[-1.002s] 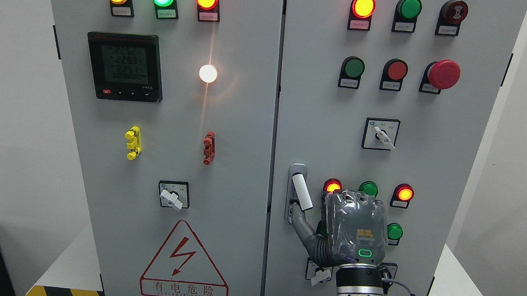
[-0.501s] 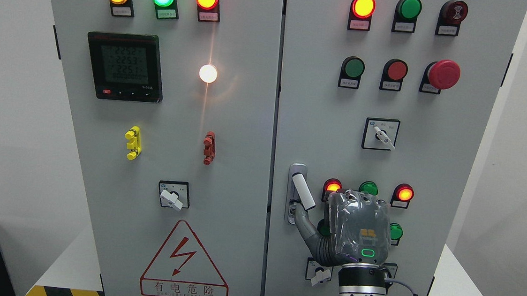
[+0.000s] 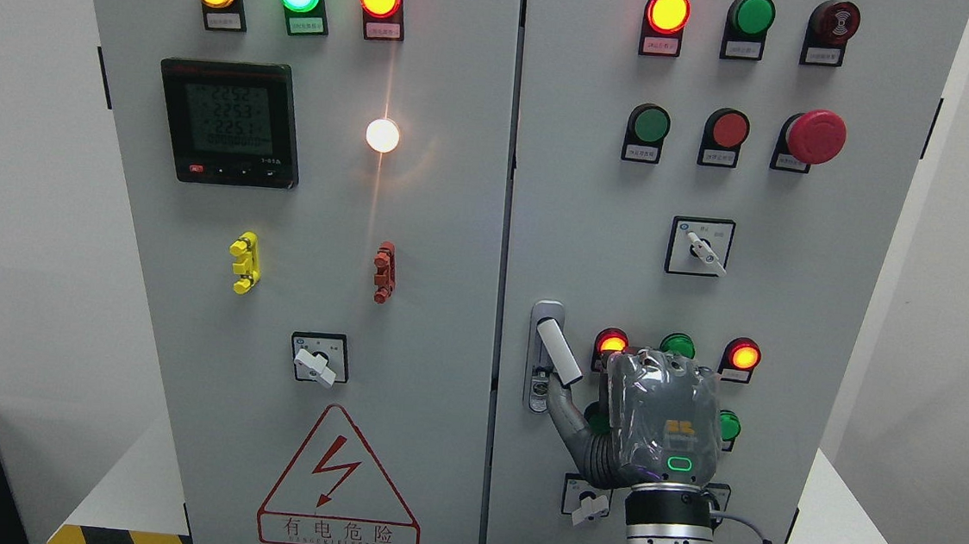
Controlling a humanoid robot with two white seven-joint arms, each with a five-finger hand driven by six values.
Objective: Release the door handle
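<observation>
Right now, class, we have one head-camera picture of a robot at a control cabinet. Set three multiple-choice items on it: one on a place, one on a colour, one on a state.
1. Where is the door handle?
A. left edge of the right door
B. top of the left door
C. on the floor

2. What colour is the mushroom button?
A. blue
B. red
C. yellow

3. How is the handle's lever?
A. flush in its plate
C. missing
B. swung out, tilted

Answers: 1 A, it sits beside the centre seam. 2 B, its cap is red. 3 B, it angles toward the right robot hand.
</observation>
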